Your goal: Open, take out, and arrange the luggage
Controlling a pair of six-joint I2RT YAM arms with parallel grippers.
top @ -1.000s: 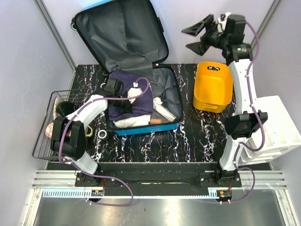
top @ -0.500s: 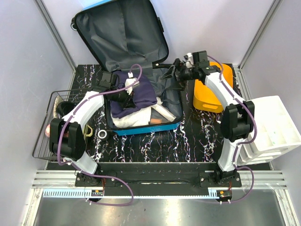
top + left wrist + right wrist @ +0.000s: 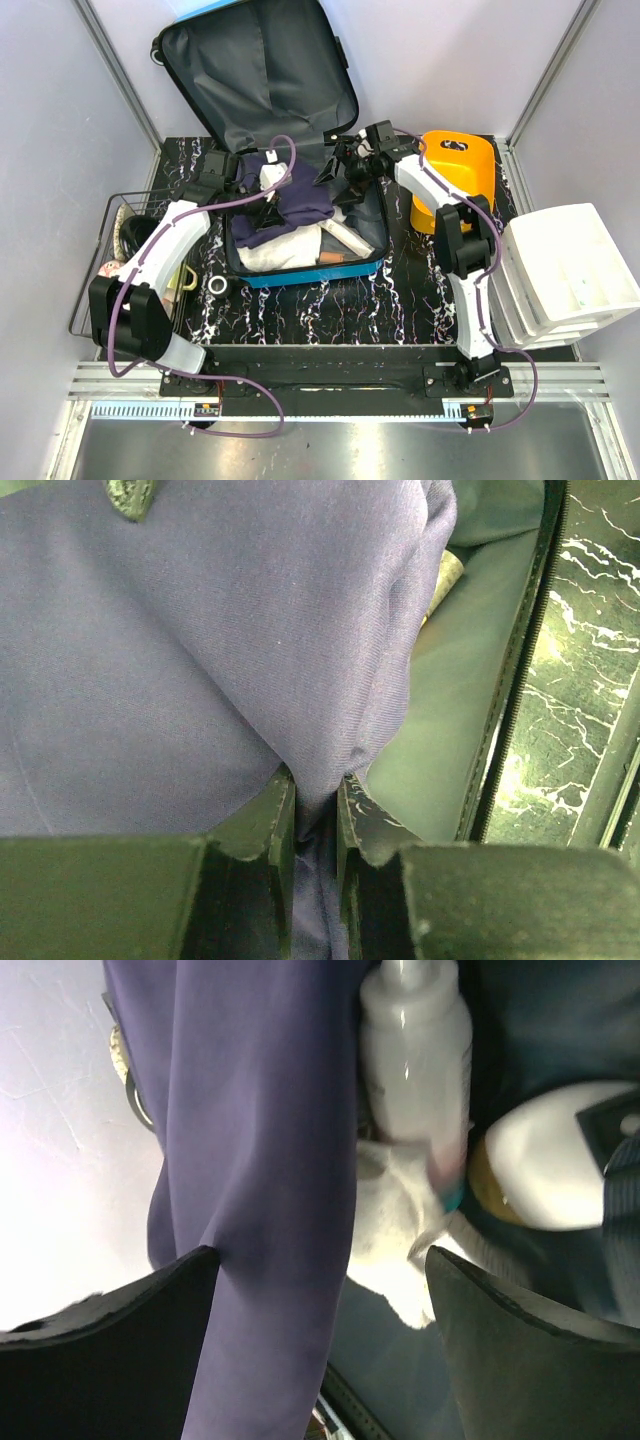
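The luggage (image 3: 310, 275) lies open on the table, its grey-lined lid (image 3: 265, 75) leaning against the back wall. A purple garment (image 3: 298, 198) is bunched up in its base over a white cloth (image 3: 275, 258). My left gripper (image 3: 262, 200) is at the garment's left side, and in the left wrist view it (image 3: 315, 795) is shut on a fold of the purple garment (image 3: 200, 630). My right gripper (image 3: 338, 168) hovers over the garment's right edge. In the right wrist view it (image 3: 320, 1340) stands wide open, with the purple garment (image 3: 260, 1160) hanging between its fingers and a white bottle (image 3: 415, 1050) beyond.
An orange bin (image 3: 462, 170) stands right of the luggage, and a white organiser (image 3: 565, 265) sits at the table's right edge. A wire basket (image 3: 115, 215) holding items is on the left. A small tape roll (image 3: 217, 286) lies in front of the luggage.
My right arm swung down from the far right, past the orange bin, to the luggage's right side. My left gripper rose, pulling the purple garment up.
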